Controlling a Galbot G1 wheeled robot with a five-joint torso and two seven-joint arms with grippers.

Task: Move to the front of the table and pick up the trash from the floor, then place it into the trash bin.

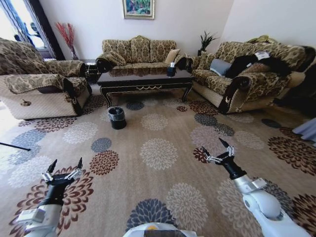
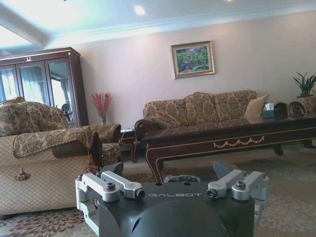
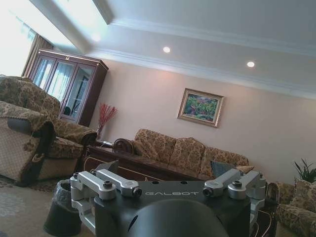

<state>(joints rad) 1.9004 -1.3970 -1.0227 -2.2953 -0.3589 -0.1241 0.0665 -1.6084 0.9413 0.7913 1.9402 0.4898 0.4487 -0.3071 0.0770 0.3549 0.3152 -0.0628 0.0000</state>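
Head view: left gripper (image 1: 64, 168) and right gripper (image 1: 217, 148) hover released over the carpet (image 1: 158, 153), well short of the table (image 1: 144, 80); bin (image 1: 117, 117) stands before its left end.
Trash: too small to find, so its axis is unknown.
Handling guess: light, crushable; pinch mid-body.
Left wrist view: table long axis crosswise.
Right wrist view: bin (image 3: 61, 210) upright, near.

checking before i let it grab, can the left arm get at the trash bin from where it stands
Probably not yet. The trash bin stands far up the carpet by the table, while the left gripper hovers open low and near the robot. Bare carpet lies between them, so nothing blocks the way; the bin just looks too far off.
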